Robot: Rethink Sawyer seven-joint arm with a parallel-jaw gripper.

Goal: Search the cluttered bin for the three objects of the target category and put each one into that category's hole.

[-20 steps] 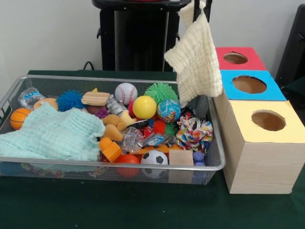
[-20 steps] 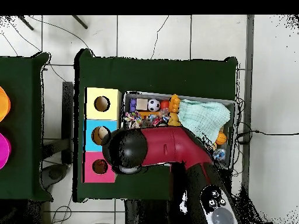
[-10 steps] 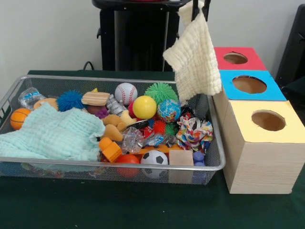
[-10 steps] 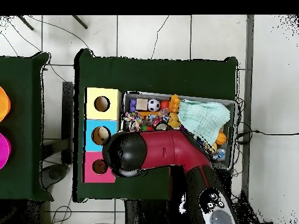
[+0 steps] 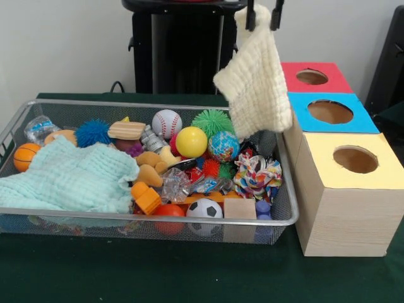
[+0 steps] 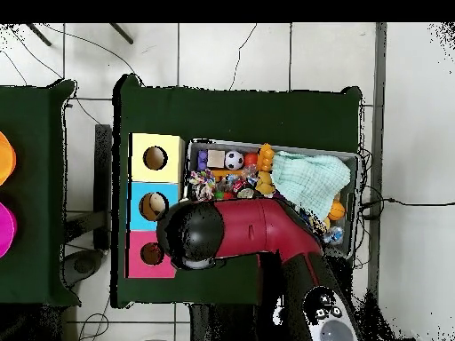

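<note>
Cream cloth (image 5: 254,82) hanging over bin (image 5: 287,214) rim

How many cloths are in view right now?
2. A cream cloth hangs from the gripper beside the boxes; a mint cloth lies in the bin. More may be buried.

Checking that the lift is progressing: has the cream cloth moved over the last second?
Only slightly. The cream cloth, pinched in the hand, has not risen, only drifted a little left against the blue-topped box; its lower tip hangs no higher above the bin.
</note>
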